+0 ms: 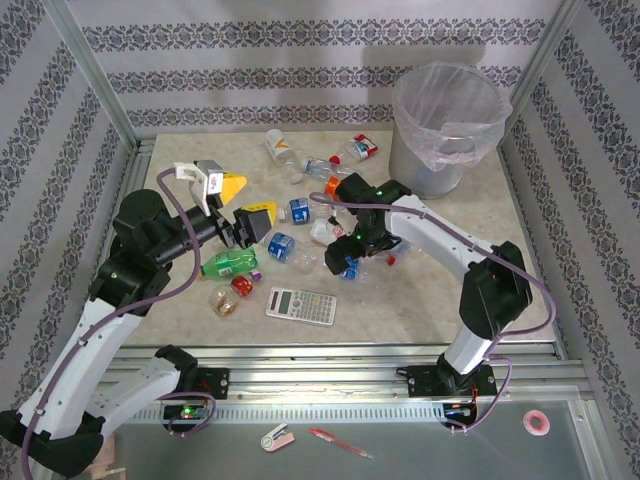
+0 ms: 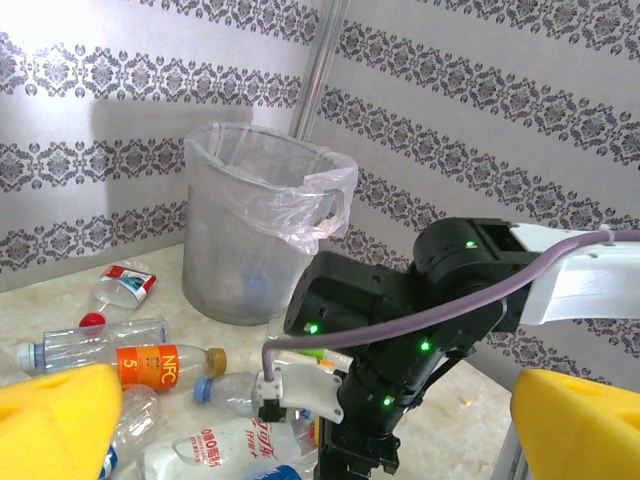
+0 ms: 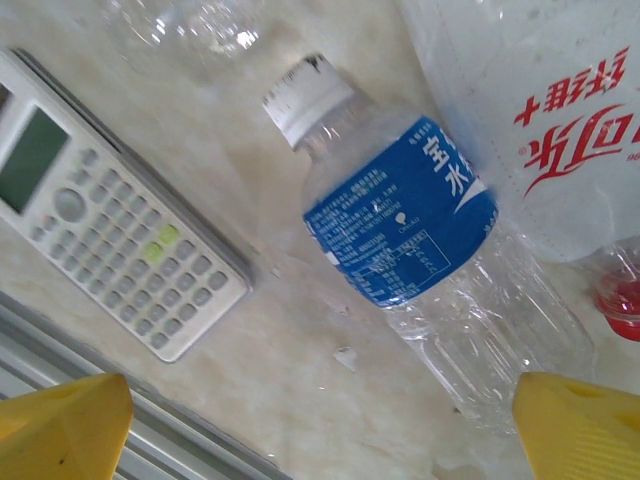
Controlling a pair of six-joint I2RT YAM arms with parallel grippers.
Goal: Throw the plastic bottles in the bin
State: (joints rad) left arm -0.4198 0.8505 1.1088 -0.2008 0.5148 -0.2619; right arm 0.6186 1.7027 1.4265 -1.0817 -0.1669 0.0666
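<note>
Several plastic bottles [image 1: 282,245] lie scattered over the middle of the table, among them a green one [image 1: 228,264] and an orange-labelled one [image 2: 150,362]. The bin [image 1: 420,170], grey with a whitish bag liner, stands at the back right and is seen again in the left wrist view [image 2: 230,250]. My right gripper [image 1: 345,262] points down over the pile. In its wrist view it [image 3: 320,430] is open, and a blue-labelled, white-capped bottle [image 3: 400,215] lies flat on the table just ahead of its yellow fingers, closer to the right one. My left gripper [image 1: 245,200] hovers open and empty left of the pile.
A grey calculator [image 1: 301,305] lies near the front edge, close to the blue-labelled bottle [image 3: 110,250]. A crushed white bottle with red lettering [image 3: 540,110] touches that bottle. The right arm [image 2: 400,320] stands between my left gripper and the bin. Patterned walls and metal posts enclose the table.
</note>
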